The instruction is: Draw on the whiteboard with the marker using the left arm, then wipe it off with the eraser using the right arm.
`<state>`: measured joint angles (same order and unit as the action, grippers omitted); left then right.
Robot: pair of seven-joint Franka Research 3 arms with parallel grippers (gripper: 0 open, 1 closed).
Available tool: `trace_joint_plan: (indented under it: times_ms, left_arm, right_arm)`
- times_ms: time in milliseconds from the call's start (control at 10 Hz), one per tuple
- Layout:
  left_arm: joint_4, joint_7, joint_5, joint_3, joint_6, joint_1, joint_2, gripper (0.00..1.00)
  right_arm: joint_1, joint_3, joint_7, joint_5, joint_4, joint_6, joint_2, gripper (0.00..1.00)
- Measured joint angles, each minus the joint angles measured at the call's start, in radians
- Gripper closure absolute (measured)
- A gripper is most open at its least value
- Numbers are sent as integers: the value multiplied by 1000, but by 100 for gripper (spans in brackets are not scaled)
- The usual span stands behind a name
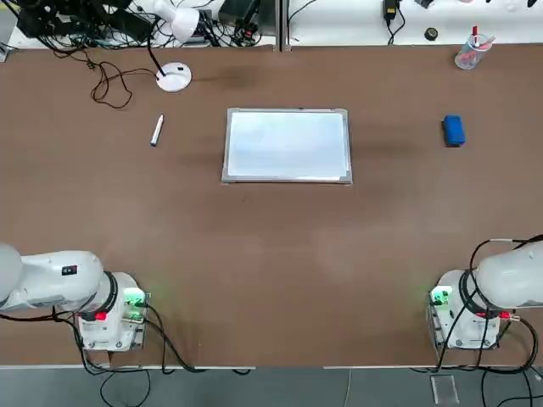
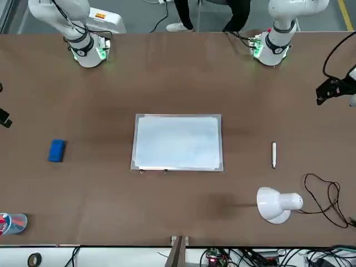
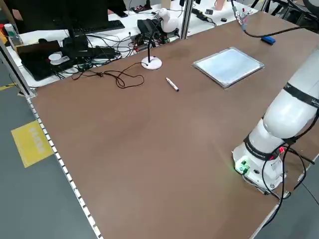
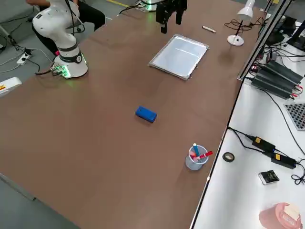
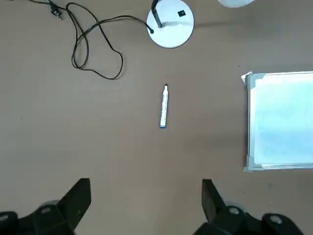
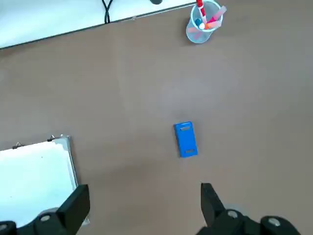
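Now both grippers, left and right, hang wide open and empty over the table. Gripped off-centre, the slim marker could roll away.

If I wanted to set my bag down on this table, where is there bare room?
Widest: the brown stretch between the whiteboard and the two arm bases. Smaller: between board and eraser, or between board and marker. It's crowded by the lamp, where cable loops lie.
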<state>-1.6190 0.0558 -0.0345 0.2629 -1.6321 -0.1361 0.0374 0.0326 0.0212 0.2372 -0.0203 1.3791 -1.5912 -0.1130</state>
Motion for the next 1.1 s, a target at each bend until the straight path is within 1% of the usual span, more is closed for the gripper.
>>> trace_joint_plan:
  times_ms: [400, 500, 800, 1100]
  left_arm:
    - [0, 6, 0, 1, 5, 0, 0, 0]
    - [0, 7, 0, 1, 6, 0, 0, 0]
    - [0, 7, 0, 2, 7, 1, 0, 0]
    - [0, 7, 0, 3, 7, 1, 0, 0]
  right_arm:
    - [0, 0, 9, 0, 10, 36, 0, 0]
    - [0, 0, -15, 0, 12, 39, 0, 0]
    - [0, 2, -160, -1, 13, 40, 0, 0]
    - [2, 1, -160, -1, 16, 45, 0, 0]
